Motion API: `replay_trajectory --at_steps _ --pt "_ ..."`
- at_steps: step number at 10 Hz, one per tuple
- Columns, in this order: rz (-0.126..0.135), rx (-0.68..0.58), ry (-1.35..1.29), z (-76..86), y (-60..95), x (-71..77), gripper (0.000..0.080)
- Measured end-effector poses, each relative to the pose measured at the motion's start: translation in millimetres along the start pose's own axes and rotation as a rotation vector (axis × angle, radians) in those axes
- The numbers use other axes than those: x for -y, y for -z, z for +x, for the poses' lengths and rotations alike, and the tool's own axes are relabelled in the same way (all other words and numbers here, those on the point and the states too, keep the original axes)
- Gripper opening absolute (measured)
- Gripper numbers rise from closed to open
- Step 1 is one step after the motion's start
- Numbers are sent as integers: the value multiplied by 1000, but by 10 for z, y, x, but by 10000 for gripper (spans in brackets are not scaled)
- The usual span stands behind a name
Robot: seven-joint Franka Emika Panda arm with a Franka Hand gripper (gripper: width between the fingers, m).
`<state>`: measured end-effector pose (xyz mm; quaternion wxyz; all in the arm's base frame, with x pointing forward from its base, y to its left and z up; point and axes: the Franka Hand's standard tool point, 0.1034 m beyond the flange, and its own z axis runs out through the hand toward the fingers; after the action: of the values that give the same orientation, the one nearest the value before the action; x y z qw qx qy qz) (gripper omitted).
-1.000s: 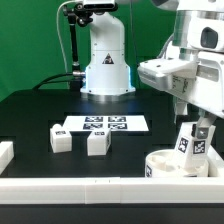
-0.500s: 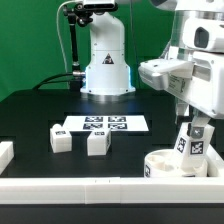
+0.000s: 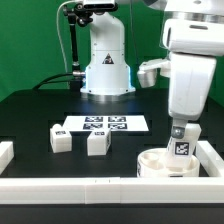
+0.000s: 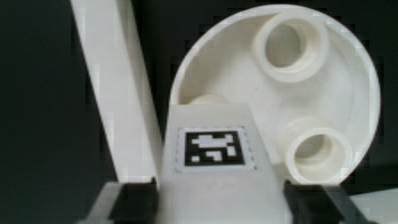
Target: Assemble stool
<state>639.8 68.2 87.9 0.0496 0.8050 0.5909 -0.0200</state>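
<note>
The round white seat (image 3: 166,164) lies at the exterior view's right front, by the border rail. My gripper (image 3: 181,133) is shut on a white tagged leg (image 3: 182,147) and holds it upright on the seat. In the wrist view the leg (image 4: 217,150) sits between my dark fingers (image 4: 135,203), over the seat (image 4: 329,95) with its two round holes. Two more legs, one (image 3: 60,139) left of the other (image 3: 97,144), lie on the black table at the left centre.
The marker board (image 3: 104,125) lies flat behind the loose legs. White border rails run along the front (image 3: 70,188) and right (image 3: 213,155) edges; one shows in the wrist view (image 4: 111,90). The robot base (image 3: 106,70) stands at the back.
My gripper with the leg has rotated and moved left over the seat. The seat sits slightly further left than before. The loose legs have not moved.
</note>
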Motion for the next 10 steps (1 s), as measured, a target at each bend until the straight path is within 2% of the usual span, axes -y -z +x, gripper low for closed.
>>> replay_trajectory --at_steps 4,10 --pt "-6 -8 -404 17 -1 12 337" --pt "-5 -16 -823 38 -1 16 337"
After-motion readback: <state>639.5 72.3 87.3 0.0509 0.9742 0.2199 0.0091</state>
